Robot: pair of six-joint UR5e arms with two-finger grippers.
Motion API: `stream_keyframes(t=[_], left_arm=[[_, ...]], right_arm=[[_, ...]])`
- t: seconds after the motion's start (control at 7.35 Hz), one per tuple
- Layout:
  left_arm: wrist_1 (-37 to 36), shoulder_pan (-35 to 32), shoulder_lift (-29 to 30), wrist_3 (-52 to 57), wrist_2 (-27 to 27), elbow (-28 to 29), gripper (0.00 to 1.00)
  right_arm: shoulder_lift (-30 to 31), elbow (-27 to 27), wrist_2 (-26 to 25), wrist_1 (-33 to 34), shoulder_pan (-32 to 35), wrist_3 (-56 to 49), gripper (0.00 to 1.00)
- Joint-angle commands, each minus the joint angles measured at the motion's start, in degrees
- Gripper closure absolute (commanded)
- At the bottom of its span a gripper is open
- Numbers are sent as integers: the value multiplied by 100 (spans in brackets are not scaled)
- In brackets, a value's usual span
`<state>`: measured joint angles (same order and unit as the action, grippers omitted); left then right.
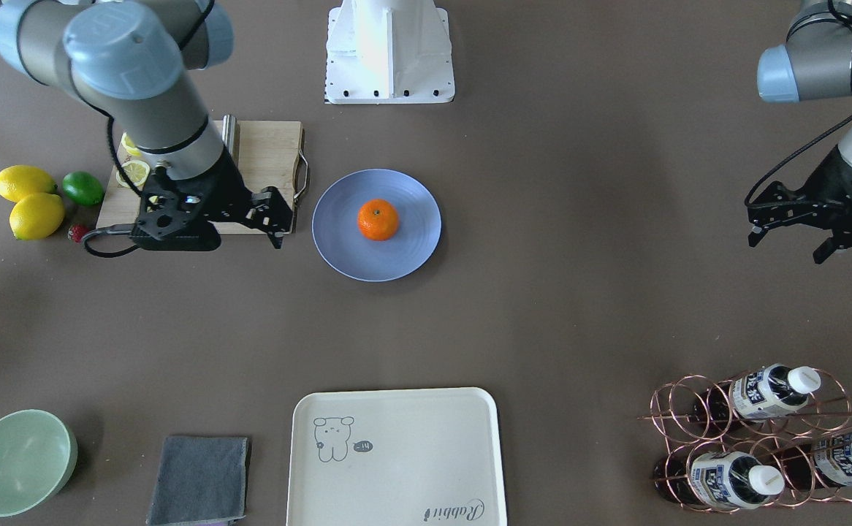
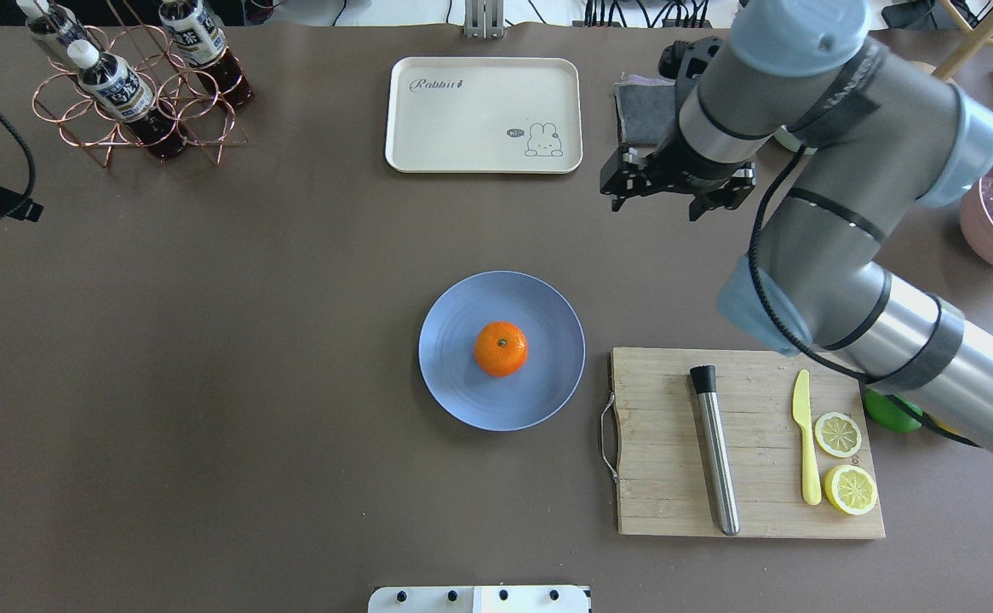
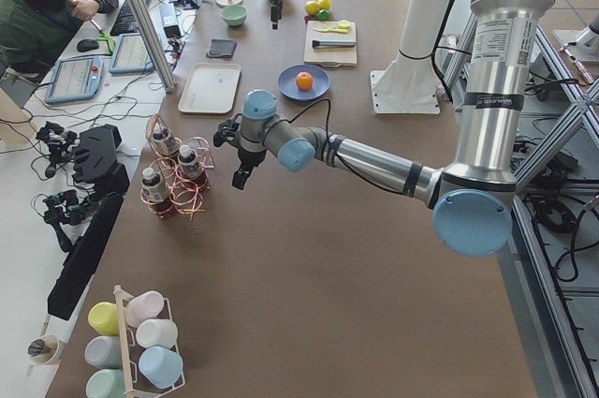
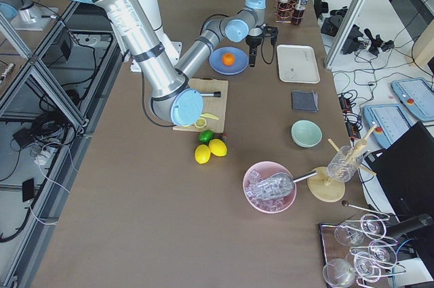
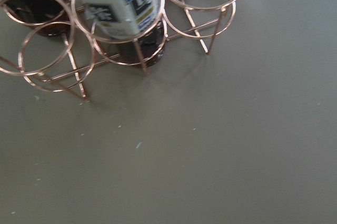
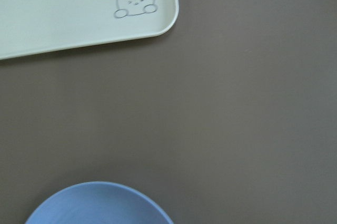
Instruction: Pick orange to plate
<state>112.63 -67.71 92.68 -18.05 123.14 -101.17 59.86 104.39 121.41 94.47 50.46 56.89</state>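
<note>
The orange (image 1: 378,219) rests at the middle of the blue-grey plate (image 1: 413,250), stem dimple up, and nothing touches it; both also show from overhead as the orange (image 2: 501,348) and the plate (image 2: 548,387). My right gripper (image 2: 657,207) hovers open and empty beyond the plate's right side, near the grey cloth, clear of the fruit. From the front the right gripper (image 1: 280,218) appears beside the cutting board. My left gripper (image 1: 788,248) is open and empty, far off at the table's other end by the bottle rack. The right wrist view catches the plate rim (image 6: 100,203), the tray's corner and the cloth's edge.
A wooden cutting board (image 2: 667,477) carries a metal cylinder, a yellow knife and lemon slices. Two lemons (image 1: 31,204) and a lime (image 1: 82,188) lie past it. A cream tray (image 2: 462,128), a grey cloth (image 1: 199,478), a green bowl (image 1: 17,460) and a copper bottle rack (image 2: 130,102) line the far side.
</note>
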Motion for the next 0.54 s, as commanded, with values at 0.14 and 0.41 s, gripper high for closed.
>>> stream_keyframes(t=[0.14,0.41], left_arm=[[-633,-900,-399,1291,34,-17,2],[-856,-1287,-434,1664,69,175,2]], right_arm=[[1839,249,962,27,1945,-3525,0],[2553,117,1103,193,2922,-5094,0]])
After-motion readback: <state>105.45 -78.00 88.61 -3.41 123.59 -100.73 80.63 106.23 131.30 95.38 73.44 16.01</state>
